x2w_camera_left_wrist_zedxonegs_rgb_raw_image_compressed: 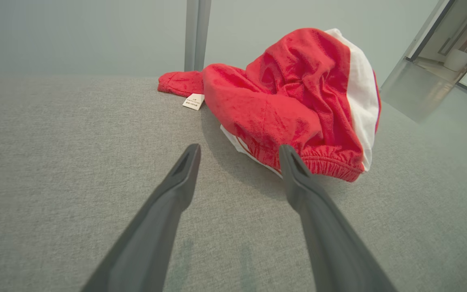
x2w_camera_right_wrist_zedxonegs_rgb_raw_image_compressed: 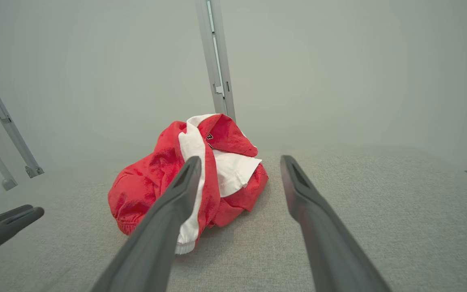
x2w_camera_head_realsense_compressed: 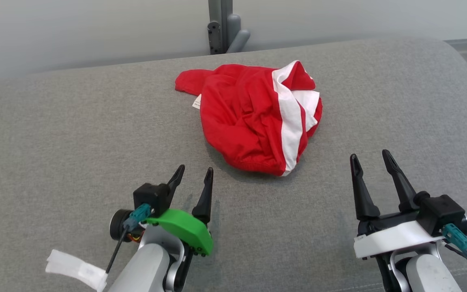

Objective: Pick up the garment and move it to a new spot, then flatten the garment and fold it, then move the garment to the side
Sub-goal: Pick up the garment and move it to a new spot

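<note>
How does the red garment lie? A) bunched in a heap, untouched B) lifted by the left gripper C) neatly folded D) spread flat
A: the garment lies bunched on the grey surface, and the left gripper and right gripper stand short of it, jaws open.

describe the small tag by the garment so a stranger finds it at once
On the wide grey cushion lies a crumpled red garment. At its left edge, under the red part that sticks out, a tiny pale tag rests on the grey, far smaller than the white stripe on the right.
</note>
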